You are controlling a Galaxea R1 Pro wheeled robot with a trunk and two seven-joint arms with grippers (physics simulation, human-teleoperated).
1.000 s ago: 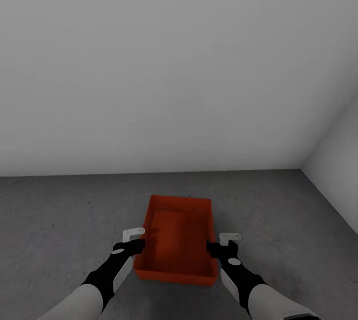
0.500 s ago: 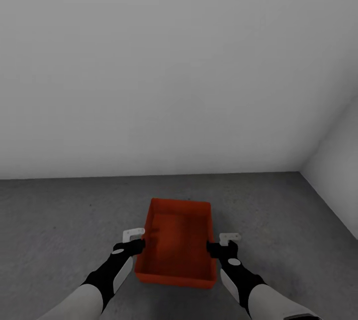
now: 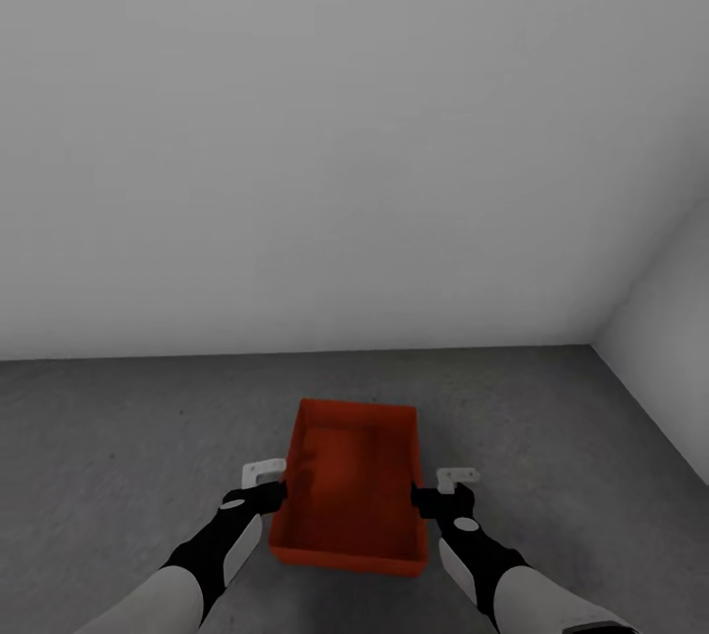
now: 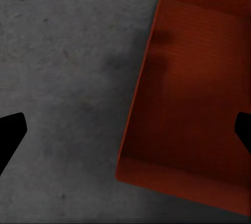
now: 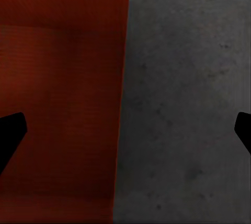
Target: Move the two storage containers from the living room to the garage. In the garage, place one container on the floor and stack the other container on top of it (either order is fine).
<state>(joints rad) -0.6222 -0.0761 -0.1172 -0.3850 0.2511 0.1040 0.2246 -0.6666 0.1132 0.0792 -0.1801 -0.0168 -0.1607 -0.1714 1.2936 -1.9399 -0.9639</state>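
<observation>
One orange-red storage container (image 3: 350, 486) sits topless and empty low over the dark concrete garage floor (image 3: 118, 437), close in front of me; I cannot tell whether it touches the floor. My left gripper (image 3: 271, 492) is at its left long wall and my right gripper (image 3: 425, 496) at its right long wall. In the left wrist view the left gripper (image 4: 129, 126) has its fingers wide apart, straddling the container (image 4: 193, 104) wall. The right gripper (image 5: 125, 127) straddles the container's (image 5: 63, 104) other wall in the same way, fingers wide apart.
A plain pale grey wall (image 3: 325, 142) rises just beyond the container. A second wall (image 3: 670, 339) meets it in a corner at the right. Mottled concrete floor (image 4: 63, 78) spreads to the left and right (image 5: 188, 104) of the container.
The whole picture has shifted down slightly, so the camera has moved. The container and both grippers sit a little lower in the view, in the same relation to each other.
</observation>
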